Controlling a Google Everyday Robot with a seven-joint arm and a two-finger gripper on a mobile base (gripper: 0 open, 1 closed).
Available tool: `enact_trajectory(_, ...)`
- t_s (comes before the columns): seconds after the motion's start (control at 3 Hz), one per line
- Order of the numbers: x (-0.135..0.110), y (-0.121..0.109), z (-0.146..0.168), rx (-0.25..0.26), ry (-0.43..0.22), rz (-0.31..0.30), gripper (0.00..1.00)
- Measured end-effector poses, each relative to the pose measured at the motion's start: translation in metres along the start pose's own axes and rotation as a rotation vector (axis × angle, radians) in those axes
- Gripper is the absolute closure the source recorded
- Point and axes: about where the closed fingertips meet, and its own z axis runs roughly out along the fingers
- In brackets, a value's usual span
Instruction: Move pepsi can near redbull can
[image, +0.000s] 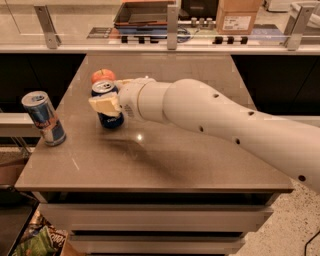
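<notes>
Your hand (107, 102) was clamped on the pepsi (111, 120), one cream finger (104, 105) flat across its near side. The pepsi sat at about 10 o'clock from the centre of the desk (190, 165), upright. Could not tell whether its base touched the desk. An apple (102, 75) lay just beyond it at 12 o'clock. The redbull (44, 119) stood upright at 9 o'clock from the pepsi, apart from it, near the desk's left edge. Your arm (215, 112) reached in from 4 o'clock.
</notes>
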Motion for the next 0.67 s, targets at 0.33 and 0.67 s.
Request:
enact_trajectory(0.33, 0.003, 0.010, -0.013, -0.001, -0.008, -0.013, 1.00)
enact_trajectory(0.67, 0.007, 0.020, -0.037, -0.029, -0.013, -0.046, 1.00)
